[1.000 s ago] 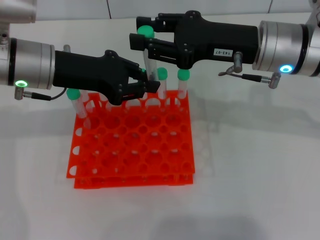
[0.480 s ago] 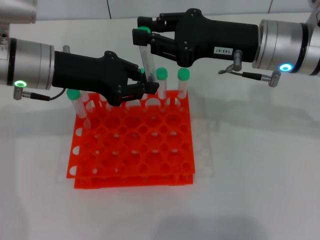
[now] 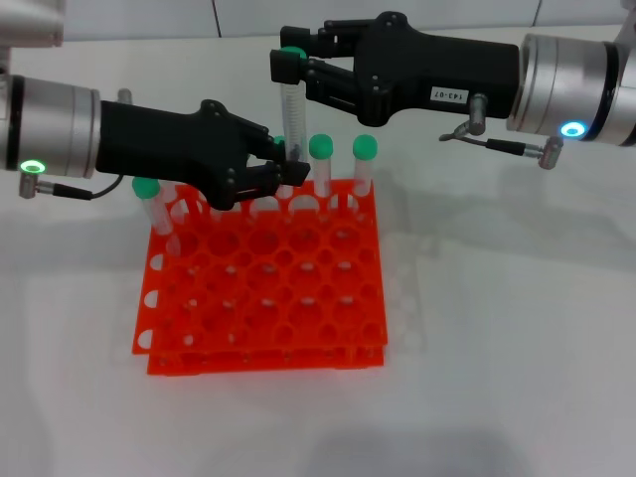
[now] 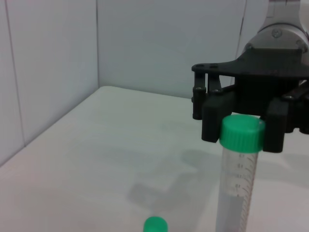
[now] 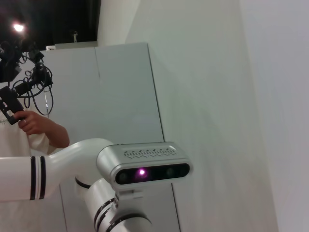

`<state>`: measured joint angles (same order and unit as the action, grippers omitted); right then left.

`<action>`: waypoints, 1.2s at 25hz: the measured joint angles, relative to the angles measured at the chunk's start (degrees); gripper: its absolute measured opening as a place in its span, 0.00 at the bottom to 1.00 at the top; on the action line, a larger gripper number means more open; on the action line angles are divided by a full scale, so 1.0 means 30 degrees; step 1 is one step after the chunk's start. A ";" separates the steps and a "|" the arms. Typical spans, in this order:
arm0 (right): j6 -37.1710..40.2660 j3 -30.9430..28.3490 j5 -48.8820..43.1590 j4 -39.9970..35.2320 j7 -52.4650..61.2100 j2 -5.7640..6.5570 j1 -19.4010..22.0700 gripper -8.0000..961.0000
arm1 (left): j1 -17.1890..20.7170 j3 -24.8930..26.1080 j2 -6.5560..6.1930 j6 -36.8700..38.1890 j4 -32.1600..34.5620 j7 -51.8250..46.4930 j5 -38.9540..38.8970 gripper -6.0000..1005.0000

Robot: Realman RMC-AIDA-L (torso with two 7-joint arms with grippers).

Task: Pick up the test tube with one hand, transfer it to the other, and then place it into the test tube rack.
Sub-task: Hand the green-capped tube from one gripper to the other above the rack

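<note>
I see the slender clear green-capped test tube (image 3: 291, 104) upright above the orange-red plastic rack (image 3: 260, 283): my left gripper (image 3: 281, 169) pinches its lower end, my right gripper's (image 3: 289, 68) fingers straddle the cap, grip uncertain.

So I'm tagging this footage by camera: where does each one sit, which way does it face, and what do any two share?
Head view: sits high, looks forward and down at the orange rack; shows the left gripper and right gripper, both on the test tube.
Left wrist view: looks along the table at the tube and the right gripper.
Right wrist view: faces across at the left arm and its silver wrist camera.
Shared: head and left wrist views both show the tube's cap in the right gripper.
</note>
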<state>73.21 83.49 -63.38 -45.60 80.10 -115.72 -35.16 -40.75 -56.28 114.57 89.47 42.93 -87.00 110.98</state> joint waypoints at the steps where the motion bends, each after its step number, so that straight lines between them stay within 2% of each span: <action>1: 0.0000 0.0000 0.0000 0.0000 0.0000 0.0000 0.0000 0.27 | 0.0116 0.0023 0.0016 0.0034 0.0215 -0.0028 -0.0005 0.37; 11: 0.0064 0.0002 -0.0057 -0.0166 0.0038 0.0023 0.0314 0.28 | 0.1346 0.0159 0.0207 0.0240 0.2151 -0.0585 -0.0449 0.37; 17: 0.0144 -0.0116 -0.0057 -0.0191 0.0048 0.0048 0.0439 0.28 | 0.2317 0.0182 0.0219 0.0658 0.3224 -0.0621 -0.1113 0.44; 25: 0.0094 -0.0234 -0.0055 -0.0299 0.0049 0.0049 0.0472 0.28 | 0.5031 0.0216 0.0230 0.0983 0.5280 -0.0571 -0.2337 0.52; 30: 0.0082 -0.0233 -0.0055 -0.0298 0.0058 0.0073 0.0470 0.28 | 0.6992 0.0216 0.0435 0.1012 0.6324 0.0029 -0.3403 0.57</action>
<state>73.45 82.79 -63.54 -46.50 80.27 -115.50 -33.75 -19.78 -55.63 115.88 92.51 61.91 -86.91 100.77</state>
